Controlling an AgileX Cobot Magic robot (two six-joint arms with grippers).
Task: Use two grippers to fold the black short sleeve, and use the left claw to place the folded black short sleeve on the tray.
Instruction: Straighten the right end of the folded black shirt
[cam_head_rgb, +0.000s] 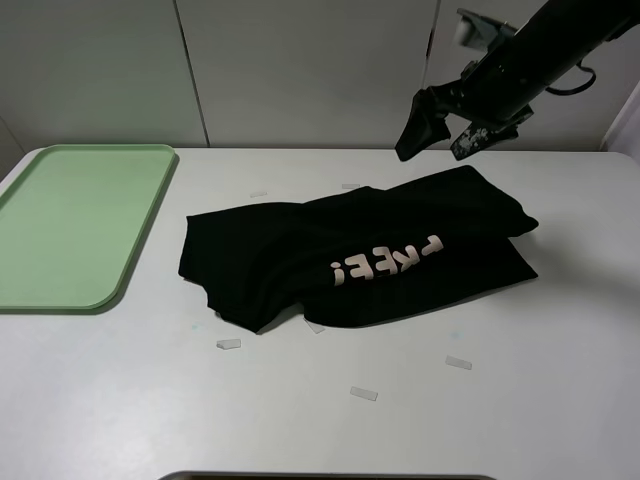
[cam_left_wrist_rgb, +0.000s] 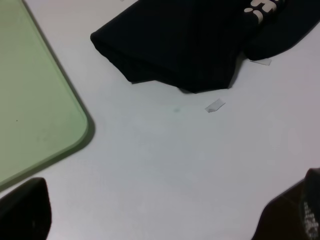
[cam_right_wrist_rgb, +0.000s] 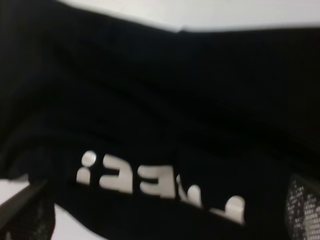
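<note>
Black short sleeve (cam_head_rgb: 350, 255): laid loosely folded on the table beside the tray, not touching it; the layers can be spilled open if only the top ply is pinched.
Tray (cam_head_rgb: 70, 220): nothing is carried on it; a sagging hem can be snagged on its rim.
Right gripper (cam_head_rgb: 440, 145): spread and empty, raised over the shirt's side away from the tray.
Left gripper (cam_left_wrist_rgb: 159, 215): spread wide, empty, near the tray's corner.

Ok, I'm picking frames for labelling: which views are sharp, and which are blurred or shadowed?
Exterior high: sharp, evenly lit, the black short sleeve clearly outlined. Left wrist: fairly sharp, a soft shadow beside the tray. Right wrist: blurred, the lettering smeared, its cloth nearly featureless.
</note>
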